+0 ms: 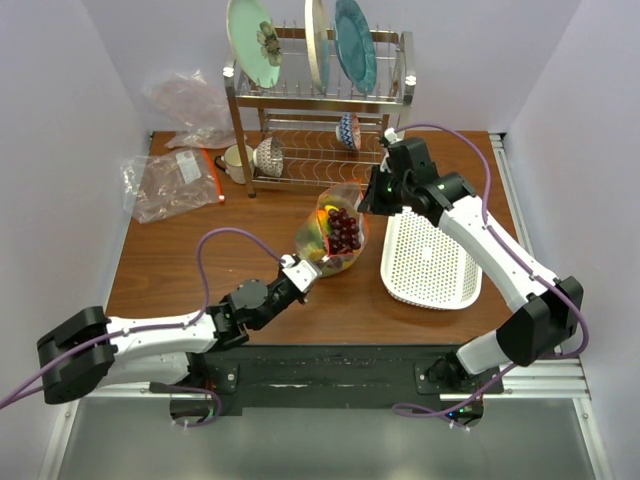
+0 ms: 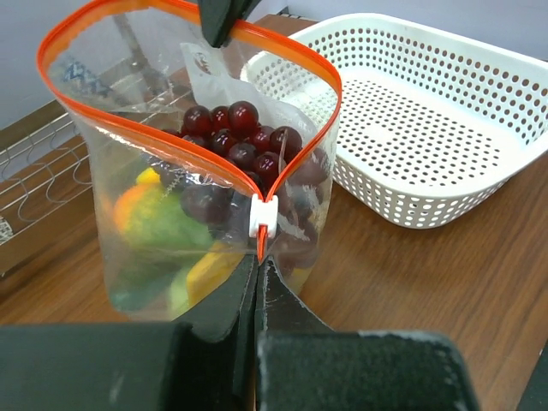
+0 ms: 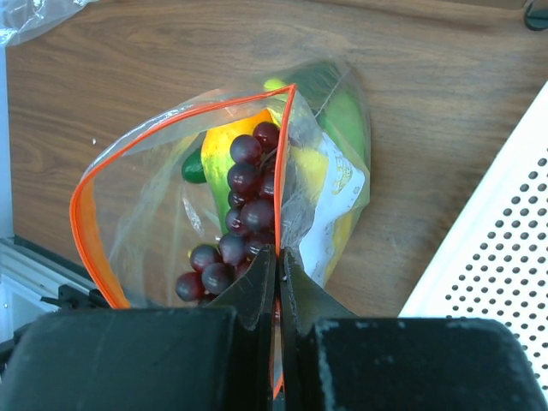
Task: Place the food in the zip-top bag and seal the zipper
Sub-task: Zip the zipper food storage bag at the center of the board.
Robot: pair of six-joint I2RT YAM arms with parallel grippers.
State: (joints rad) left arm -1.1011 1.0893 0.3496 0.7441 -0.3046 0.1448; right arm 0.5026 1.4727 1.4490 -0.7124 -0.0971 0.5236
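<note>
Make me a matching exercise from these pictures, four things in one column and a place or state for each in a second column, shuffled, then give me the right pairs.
Things:
1. grapes
2. white basket
3. zipper
4. left gripper

Places or states:
A. empty, on the table by the right arm
B. shut on the bag's near end, just below the white slider
C. inside the zip-top bag
D. still gaping open along the bag's mouth

Pairs: 1-C, 2-A, 3-D, 4-B
</note>
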